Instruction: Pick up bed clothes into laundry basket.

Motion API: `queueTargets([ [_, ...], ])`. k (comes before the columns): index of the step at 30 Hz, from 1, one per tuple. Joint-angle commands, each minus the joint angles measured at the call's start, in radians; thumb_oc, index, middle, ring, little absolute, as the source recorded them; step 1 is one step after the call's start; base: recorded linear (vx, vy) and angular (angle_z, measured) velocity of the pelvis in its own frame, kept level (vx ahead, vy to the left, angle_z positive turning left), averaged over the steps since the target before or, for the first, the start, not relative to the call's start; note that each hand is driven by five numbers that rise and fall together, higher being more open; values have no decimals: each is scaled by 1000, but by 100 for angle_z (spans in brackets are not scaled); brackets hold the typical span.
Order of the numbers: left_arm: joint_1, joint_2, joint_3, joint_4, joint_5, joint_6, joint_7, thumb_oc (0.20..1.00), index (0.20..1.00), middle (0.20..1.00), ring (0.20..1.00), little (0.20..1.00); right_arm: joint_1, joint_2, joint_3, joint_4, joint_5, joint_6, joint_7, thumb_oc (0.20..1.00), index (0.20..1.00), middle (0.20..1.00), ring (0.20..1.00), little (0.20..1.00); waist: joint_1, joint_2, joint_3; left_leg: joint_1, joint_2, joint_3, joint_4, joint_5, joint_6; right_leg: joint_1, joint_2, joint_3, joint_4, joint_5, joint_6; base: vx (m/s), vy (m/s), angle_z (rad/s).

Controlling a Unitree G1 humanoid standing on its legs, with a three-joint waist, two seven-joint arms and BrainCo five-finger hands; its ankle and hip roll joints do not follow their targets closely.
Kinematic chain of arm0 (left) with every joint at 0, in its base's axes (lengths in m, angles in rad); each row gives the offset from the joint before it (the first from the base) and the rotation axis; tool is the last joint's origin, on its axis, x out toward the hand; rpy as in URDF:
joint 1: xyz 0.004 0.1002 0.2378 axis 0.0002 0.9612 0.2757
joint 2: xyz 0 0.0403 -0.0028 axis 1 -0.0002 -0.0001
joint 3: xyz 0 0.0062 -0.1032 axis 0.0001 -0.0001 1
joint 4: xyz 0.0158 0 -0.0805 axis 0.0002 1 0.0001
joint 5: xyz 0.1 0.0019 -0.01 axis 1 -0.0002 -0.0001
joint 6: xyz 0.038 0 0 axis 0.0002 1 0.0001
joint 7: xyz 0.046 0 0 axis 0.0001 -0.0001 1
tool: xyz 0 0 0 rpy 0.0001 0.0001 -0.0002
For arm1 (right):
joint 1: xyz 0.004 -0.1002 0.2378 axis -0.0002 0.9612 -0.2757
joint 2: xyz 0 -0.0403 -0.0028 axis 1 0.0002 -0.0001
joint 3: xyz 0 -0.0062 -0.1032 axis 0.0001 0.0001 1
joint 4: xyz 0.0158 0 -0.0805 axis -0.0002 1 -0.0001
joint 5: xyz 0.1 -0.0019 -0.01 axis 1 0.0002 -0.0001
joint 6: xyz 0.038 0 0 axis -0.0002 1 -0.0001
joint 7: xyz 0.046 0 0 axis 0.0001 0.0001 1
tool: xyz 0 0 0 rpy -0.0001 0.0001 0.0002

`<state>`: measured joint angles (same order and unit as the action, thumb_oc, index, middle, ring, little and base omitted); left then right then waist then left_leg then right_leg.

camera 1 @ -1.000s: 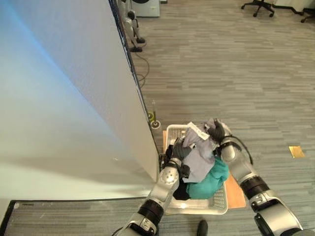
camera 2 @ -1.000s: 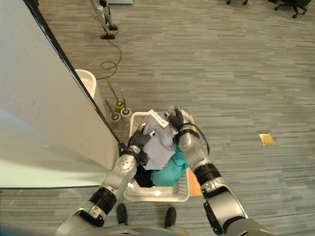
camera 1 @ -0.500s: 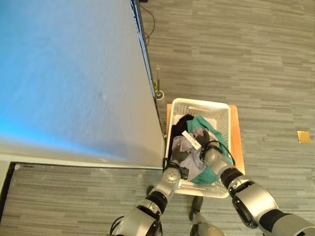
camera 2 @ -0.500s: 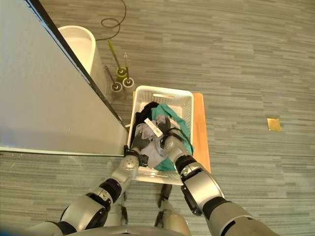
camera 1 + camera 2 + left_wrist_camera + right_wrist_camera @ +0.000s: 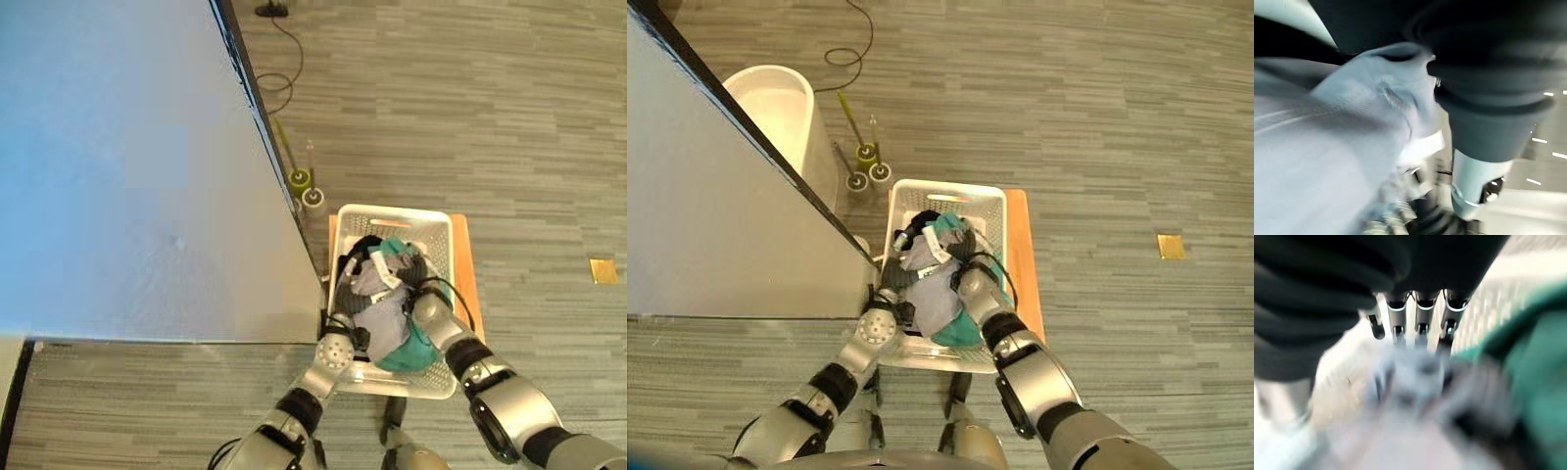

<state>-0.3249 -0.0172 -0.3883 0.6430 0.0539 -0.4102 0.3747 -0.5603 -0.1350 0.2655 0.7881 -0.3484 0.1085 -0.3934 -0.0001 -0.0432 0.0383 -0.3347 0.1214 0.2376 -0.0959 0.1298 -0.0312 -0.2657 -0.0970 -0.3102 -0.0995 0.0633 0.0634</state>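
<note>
Both hands down in white laundry basket [image 5: 438,227]. Pale grey bed clothes [image 5: 381,311] bunched between left hand [image 5: 345,294] and right hand [image 5: 416,278], over teal cloth [image 5: 418,345]. Finger grip: cannot tell.

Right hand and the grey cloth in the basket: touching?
Touching. In the right wrist view the right hand has its fingers running straight down into the grey cloth, with no gap; the right eye view shows the same in the laundry basket.
</note>
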Motion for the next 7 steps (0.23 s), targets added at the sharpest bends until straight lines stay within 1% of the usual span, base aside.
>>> queueTargets([
  [1, -48, -14, 14, 25, 12, -68, -22, 1000, 1000, 1000, 1000, 1000, 3, -8, -40, -28, -27, 22, 28, 1000, 1000, 1000, 1000, 1000, 6, -10, -57, 52, 42, 31, 9, 19, -41, 10, -49, 44, 12, 14, 53, 15, -59, -16],
  [2, -7, 4, 17, -33, 7, -65, -43, 1000, 1000, 1000, 1000, 1000, 54, -25, -61, -108, -33, 36, 42, 1000, 1000, 1000, 1000, 1000, 3, -5, -65, 73, 41, 34, 9, 13, -39, 25, -49, 47, 12, 14, 50, 17, -50, -20],
  [4, 18, 14, 14, -63, 1, -61, -53, 1000, 1000, 1000, 1000, 1000, 86, -31, -68, -145, -34, 42, 52, 1000, 1000, 1000, 1000, 1000, 4, -3, -71, 84, 40, 36, 9, 10, -38, 36, -49, 49, 12, 13, 49, 16, -42, -15],
  [7, 83, 16, 21, -107, -37, -50, -101, 1000, 1000, 1000, 1000, 1000, 147, -38, -89, -237, -30, 53, 84, 1000, 1000, 1000, 1000, 1000, 4, 4, -85, 112, 36, 42, 9, 1, -37, 57, -51, 52, 12, 13, 46, 18, -36, -7],
])
